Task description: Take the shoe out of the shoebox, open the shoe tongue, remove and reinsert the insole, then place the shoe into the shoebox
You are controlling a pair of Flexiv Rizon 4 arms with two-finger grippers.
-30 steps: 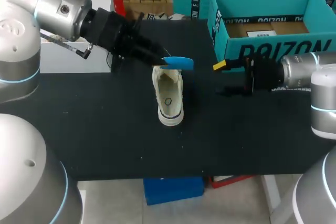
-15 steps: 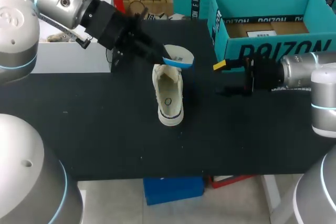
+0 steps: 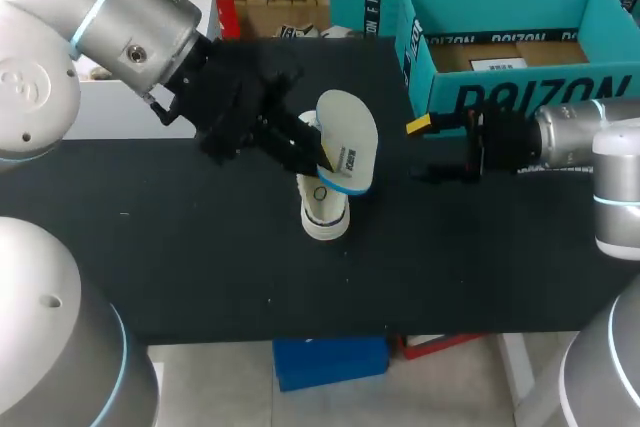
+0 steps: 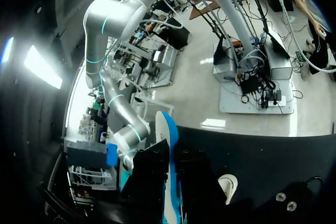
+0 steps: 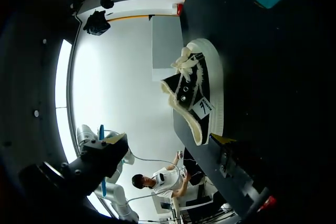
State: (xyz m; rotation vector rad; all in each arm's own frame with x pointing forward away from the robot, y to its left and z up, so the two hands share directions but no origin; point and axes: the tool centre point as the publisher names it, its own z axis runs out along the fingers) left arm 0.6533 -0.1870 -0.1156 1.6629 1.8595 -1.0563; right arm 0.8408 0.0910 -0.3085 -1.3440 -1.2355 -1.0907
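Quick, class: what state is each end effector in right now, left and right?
Left end effector: closed, holding the insole above the shoe.
Right end effector: open, holding nothing.

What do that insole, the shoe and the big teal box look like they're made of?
Insole: probably foam, with a pale matt top over a blue underlayer that shows along its thin edge.
Shoe: seemingly a dark canvas upper with metal eyelets, fleecy cream trim, and a smooth pale sole rim that looks like rubber.
Shoebox: cardboard, printed teal outside, with bare brown showing inside.
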